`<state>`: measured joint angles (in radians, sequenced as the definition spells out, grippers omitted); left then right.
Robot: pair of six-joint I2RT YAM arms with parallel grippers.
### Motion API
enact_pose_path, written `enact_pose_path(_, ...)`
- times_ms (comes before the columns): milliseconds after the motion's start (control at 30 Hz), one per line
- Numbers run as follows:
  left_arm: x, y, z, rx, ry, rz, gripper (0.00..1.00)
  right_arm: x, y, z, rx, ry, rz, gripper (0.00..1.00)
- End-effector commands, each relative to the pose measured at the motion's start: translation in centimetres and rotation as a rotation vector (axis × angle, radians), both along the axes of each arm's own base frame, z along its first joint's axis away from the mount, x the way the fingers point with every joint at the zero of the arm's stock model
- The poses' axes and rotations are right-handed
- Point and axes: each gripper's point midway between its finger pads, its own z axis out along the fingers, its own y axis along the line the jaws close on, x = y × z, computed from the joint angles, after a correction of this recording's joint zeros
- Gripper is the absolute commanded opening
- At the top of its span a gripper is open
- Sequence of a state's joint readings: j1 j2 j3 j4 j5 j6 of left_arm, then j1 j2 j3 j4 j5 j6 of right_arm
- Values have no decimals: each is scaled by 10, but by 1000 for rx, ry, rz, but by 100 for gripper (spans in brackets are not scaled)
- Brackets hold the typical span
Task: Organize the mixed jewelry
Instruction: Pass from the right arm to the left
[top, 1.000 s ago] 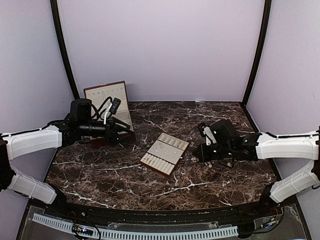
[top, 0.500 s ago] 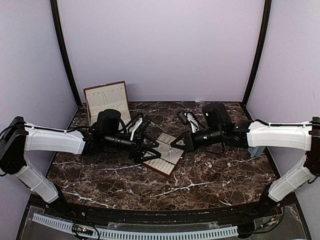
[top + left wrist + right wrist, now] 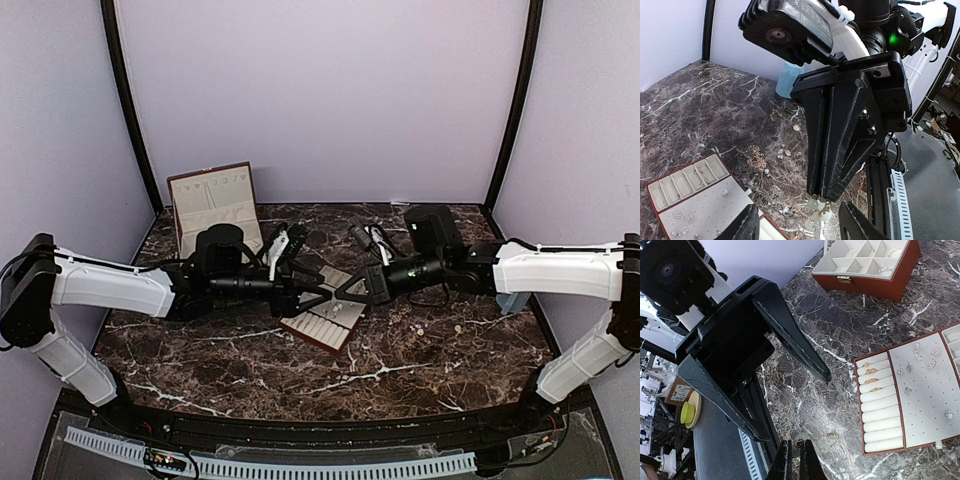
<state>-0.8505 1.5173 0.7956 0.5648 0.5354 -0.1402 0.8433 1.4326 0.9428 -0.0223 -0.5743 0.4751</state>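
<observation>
Right tool (image 3: 819, 196) pinches tiny piece (image 3: 818, 207) near tray (image 3: 925, 415). Left tool (image 3: 801, 226) jaws apart, flanking it. Judgement: centre on piece, close softly, only then right lets go.

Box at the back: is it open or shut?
Open. The box has its lid standing up, and the right wrist view shows its cream compartments uncovered.
</observation>
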Motion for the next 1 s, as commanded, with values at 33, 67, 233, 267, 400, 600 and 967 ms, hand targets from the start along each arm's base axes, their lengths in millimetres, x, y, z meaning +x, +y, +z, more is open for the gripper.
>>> enact_pose_path(33, -4, -2, 6, 6, -83, 34, 51, 0, 5, 25, 79, -22, 21, 0)
enact_pose_path(67, -4, -2, 4, 11, -85, 38, 48, 0, 5, 26, 81, -21, 22, 0)
enact_pose_path(233, -9, -6, 2, 19, -94, 10, 41, -2, 5, 30, 92, -16, 25, 0)
enact_pose_path(267, -10, -7, 1, 27, -95, 4, 39, -2, 5, 31, 95, -18, 24, 0)
enact_pose_path(400, -11, -8, -7, 66, -106, 9, 34, -2, 5, 32, 98, -18, 22, 0)
enact_pose_path(600, -8, -7, -13, 96, -110, 42, 28, -3, 4, 35, 112, -17, 20, 0)
enact_pose_path(967, -11, -10, -9, 69, -99, 27, 23, -4, 5, 35, 119, -8, 24, 0)
